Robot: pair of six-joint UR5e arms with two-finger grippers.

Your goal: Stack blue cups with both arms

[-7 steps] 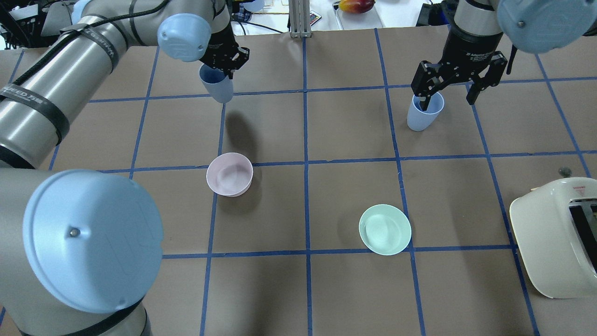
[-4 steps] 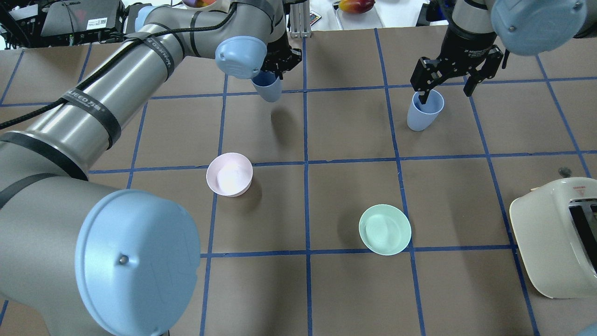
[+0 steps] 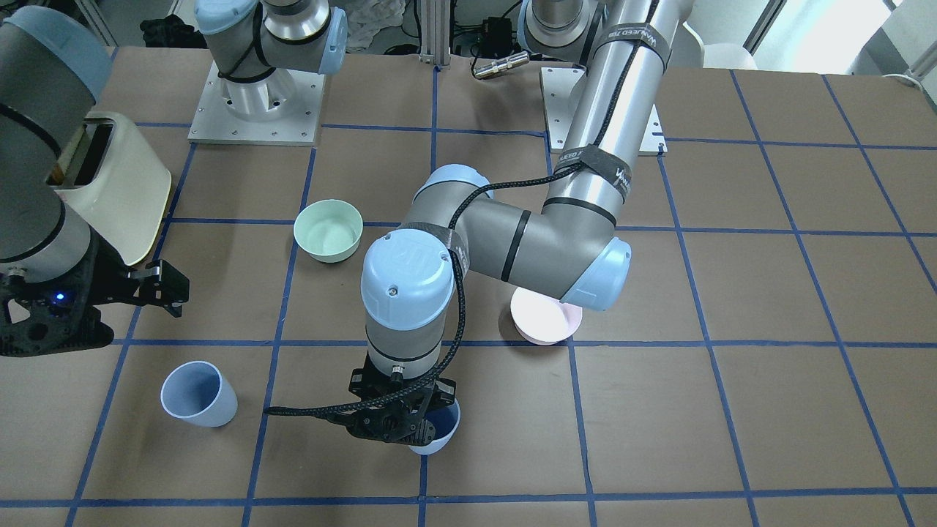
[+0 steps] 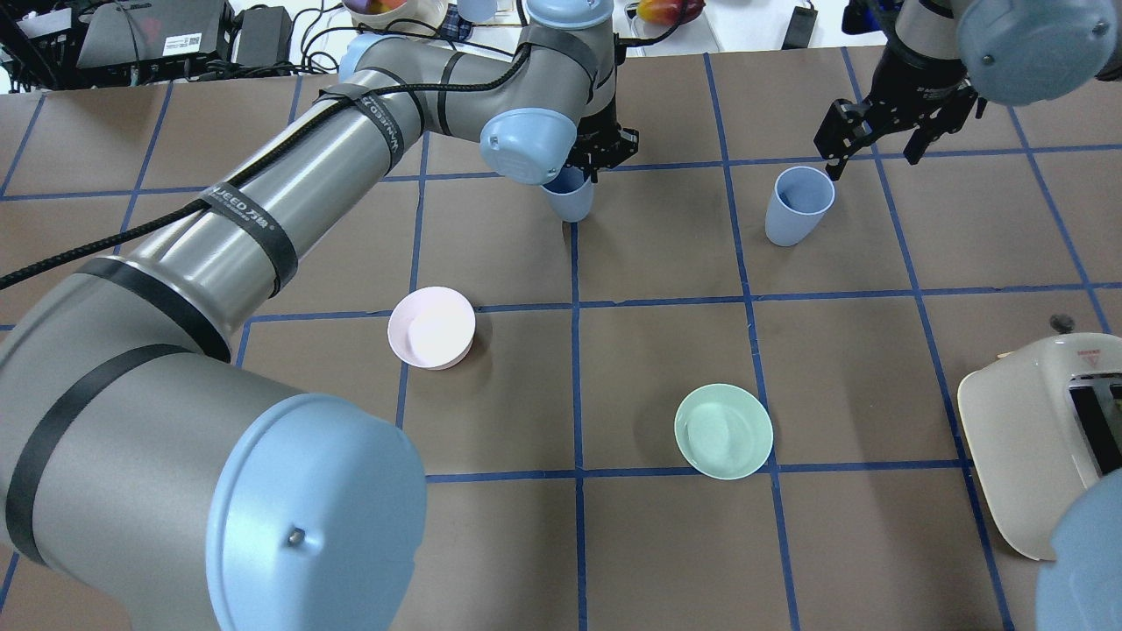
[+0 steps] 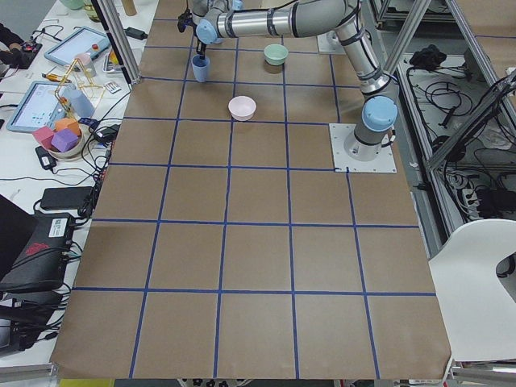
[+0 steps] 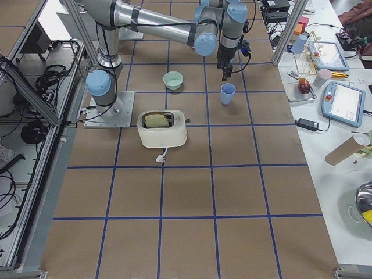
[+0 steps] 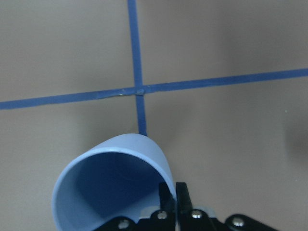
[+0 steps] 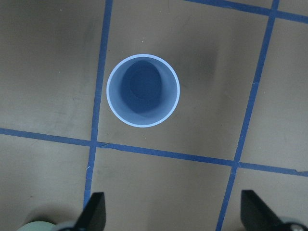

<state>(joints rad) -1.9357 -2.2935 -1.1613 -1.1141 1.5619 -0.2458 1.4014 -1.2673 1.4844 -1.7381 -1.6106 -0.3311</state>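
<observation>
Left gripper [image 7: 172, 197] is clenched on the rim of one blue cup [image 4: 570, 197], one finger inside and one outside, so the cup hangs mouth up with its long axis near vertical, over a tape crossing about mid-table. It looks just clear of the table [image 4: 666, 543], but the views don't settle whether it touches. The other cup [image 4: 796, 206] stands upright on the table, mouth up and empty, in the same far row and off to the robot's right of the held cup, with a tape line between them. Right gripper [image 4: 873, 153] is spread wide and holds nothing. It hovers just short of that cup on the robot's side, and in the right wrist view the cup sits ahead of the fingers, not between them. The right arm is nearer the standing cup, but the left has the load. The likely next move is letting go of the held cup right where it is. Pink bowl [image 4: 431, 327] and green bowl [image 4: 723, 430] are nearer the robot.
</observation>
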